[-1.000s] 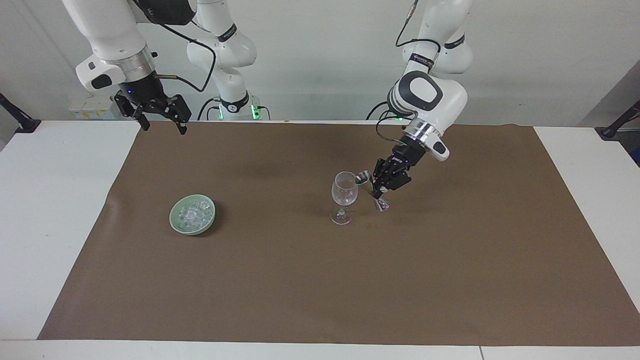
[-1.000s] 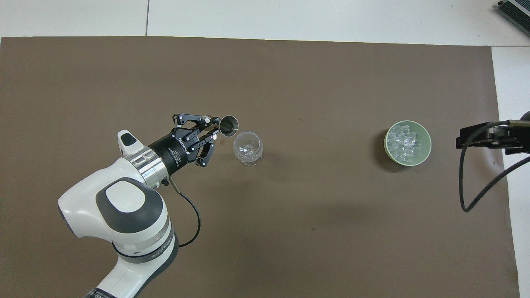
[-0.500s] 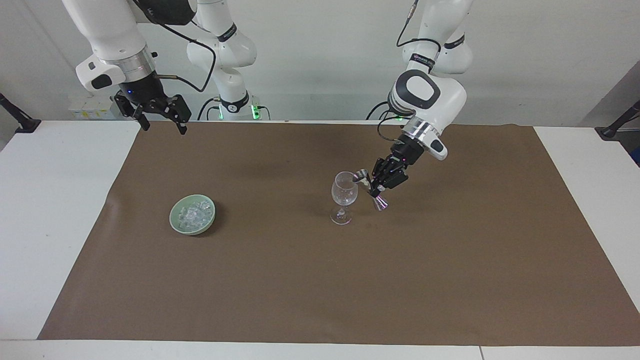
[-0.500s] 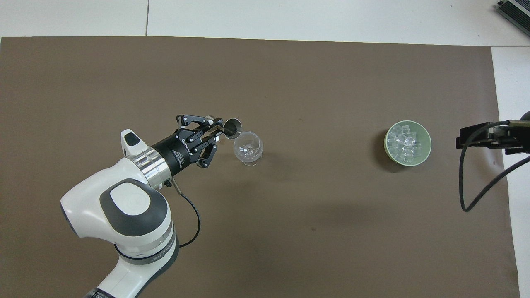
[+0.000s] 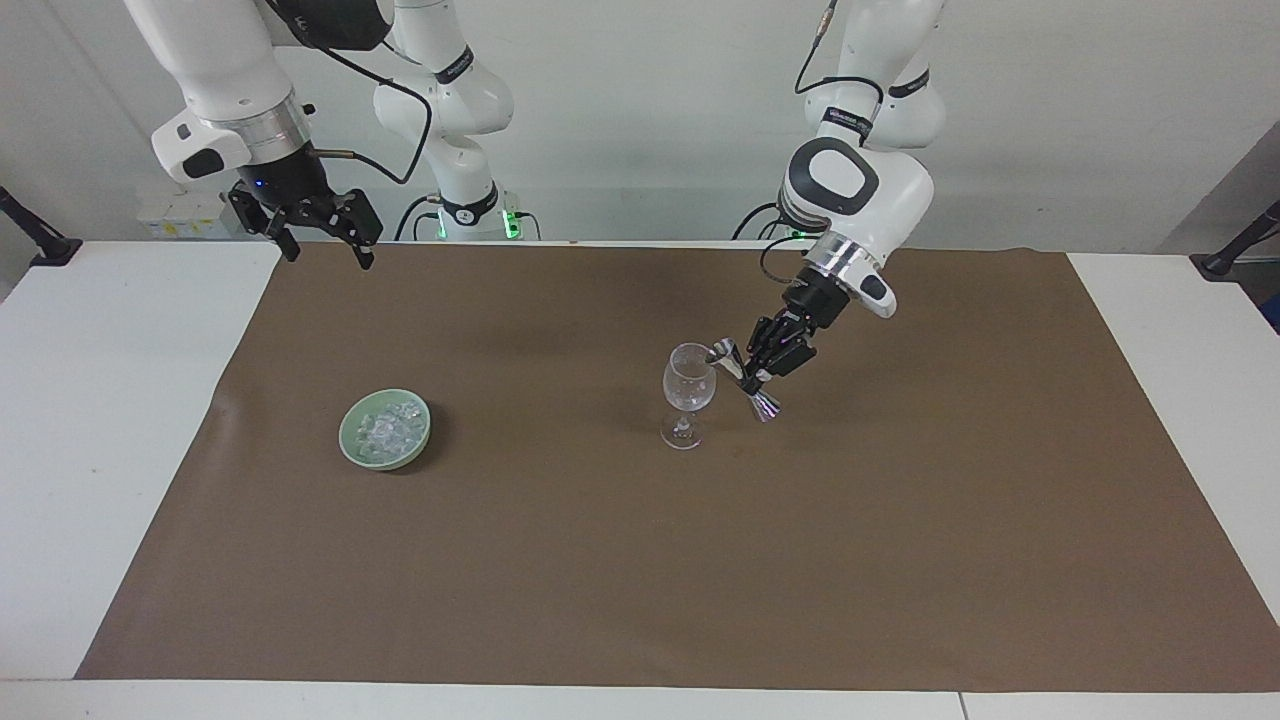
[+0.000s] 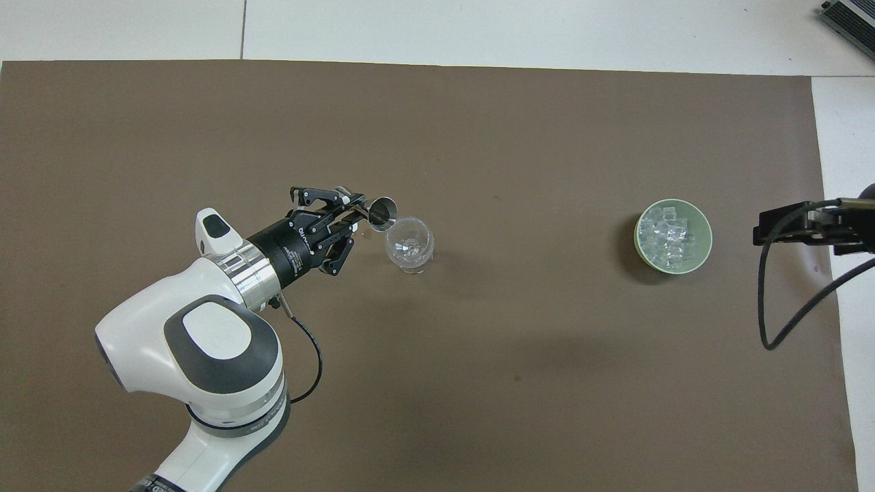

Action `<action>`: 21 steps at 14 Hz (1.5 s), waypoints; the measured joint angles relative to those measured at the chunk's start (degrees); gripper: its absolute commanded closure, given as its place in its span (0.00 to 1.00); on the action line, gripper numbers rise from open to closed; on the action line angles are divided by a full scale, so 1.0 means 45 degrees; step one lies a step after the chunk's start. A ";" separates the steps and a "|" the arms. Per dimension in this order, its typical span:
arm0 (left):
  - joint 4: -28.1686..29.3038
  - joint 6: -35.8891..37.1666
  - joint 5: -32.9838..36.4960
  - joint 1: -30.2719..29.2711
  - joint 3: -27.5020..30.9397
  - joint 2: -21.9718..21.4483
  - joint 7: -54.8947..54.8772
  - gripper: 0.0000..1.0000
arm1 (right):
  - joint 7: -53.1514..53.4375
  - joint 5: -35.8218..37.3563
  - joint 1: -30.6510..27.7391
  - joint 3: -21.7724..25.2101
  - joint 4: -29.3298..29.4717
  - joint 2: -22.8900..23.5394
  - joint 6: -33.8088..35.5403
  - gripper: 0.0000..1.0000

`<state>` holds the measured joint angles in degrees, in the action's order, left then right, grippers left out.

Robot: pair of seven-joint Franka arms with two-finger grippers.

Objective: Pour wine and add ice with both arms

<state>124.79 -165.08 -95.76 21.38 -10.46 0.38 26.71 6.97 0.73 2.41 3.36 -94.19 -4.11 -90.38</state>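
A clear wine glass [image 5: 688,385] stands upright mid-mat; it also shows in the overhead view [image 6: 409,242]. My left gripper [image 5: 762,372] [image 6: 352,217] is shut on a small metal jigger [image 5: 741,373] [image 6: 382,210] and holds it tilted, its mouth at the glass's rim. A pale green bowl [image 5: 345,432] [image 6: 707,236] holding several chunks of ice [image 5: 386,430] [image 6: 668,236] sits toward the right arm's end. My right gripper [image 5: 328,258] [image 6: 786,229] waits open and empty, raised over the mat's edge beside the bowl.
A brown mat [image 5: 600,560] covers most of the white table [image 5: 110,420]. A black cable [image 6: 772,321] hangs from the right arm over the mat's edge beside the bowl.
My left gripper has not moved and still holds the jigger tipped, its mouth at the glass's rim. The right arm has not moved.
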 measured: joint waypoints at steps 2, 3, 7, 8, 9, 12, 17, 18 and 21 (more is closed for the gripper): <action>0.0000 -0.0091 0.0143 0.0113 -0.0001 -0.0001 -0.0011 1.00 | 0.0000 0.0000 0.0000 0.0000 0.0000 0.0000 0.0000 0.00; 0.0000 -0.0123 0.0237 0.0161 0.0000 -0.0001 -0.0031 1.00 | 0.0000 0.0000 0.0000 0.0000 0.0000 0.0000 0.0000 0.00; 0.0001 -0.0201 0.0849 0.0189 -0.0001 -0.0002 -0.0039 1.00 | 0.0000 0.0000 0.0000 0.0000 0.0000 0.0000 0.0000 0.00; 0.0001 -0.0213 0.0979 0.0189 -0.0001 -0.0002 -0.0043 1.00 | 0.0000 0.0000 0.0000 0.0000 0.0000 0.0000 0.0000 0.00; 0.0001 -0.0232 0.1144 0.0189 -0.0001 -0.0002 -0.0046 1.00 | 0.0000 0.0000 0.0000 0.0000 0.0000 0.0000 0.0000 0.00; 0.0001 -0.0325 0.1523 0.0189 -0.0001 -0.0003 -0.0046 1.00 | 0.0000 0.0000 0.0000 0.0000 0.0000 0.0000 0.0000 0.00; 0.0002 -0.0344 0.2054 0.0195 -0.0003 -0.0004 -0.0065 1.00 | 0.0000 0.0000 0.0000 0.0000 0.0000 0.0000 0.0000 0.00; 0.0002 -0.0345 0.2118 0.0207 -0.0009 -0.0004 -0.0065 1.00 | 0.0000 0.0000 0.0000 0.0000 0.0000 0.0000 0.0000 0.00; 0.0001 -0.0388 0.2286 0.0228 -0.0019 -0.0004 -0.0068 1.00 | 0.0000 0.0000 0.0000 0.0000 0.0000 0.0000 0.0000 0.00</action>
<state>124.79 -166.83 -85.48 22.41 -10.55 0.37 26.40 6.97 0.73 2.41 3.36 -94.19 -4.11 -90.38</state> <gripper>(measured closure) 0.797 0.000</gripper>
